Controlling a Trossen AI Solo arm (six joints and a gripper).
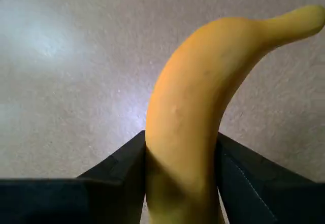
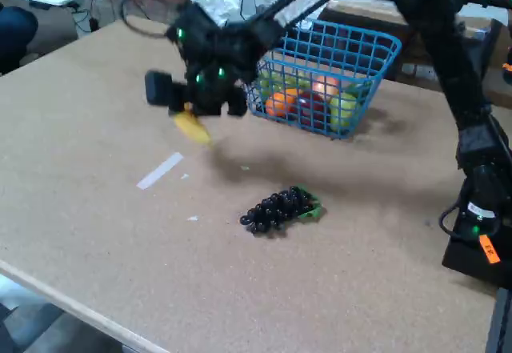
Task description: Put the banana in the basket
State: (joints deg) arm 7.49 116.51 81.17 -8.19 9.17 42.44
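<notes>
The yellow banana fills the wrist view, clamped between my gripper's two dark fingers, its stem tip pointing up to the right. In the fixed view the banana hangs below my gripper, lifted above the table and left of the blue wire-mesh basket. The gripper is shut on the banana. The basket holds several round fruits, orange, red and yellow-green.
A bunch of dark grapes lies on the brown table in front of the basket. A strip of white tape lies to the left. The arm's base stands at the right edge.
</notes>
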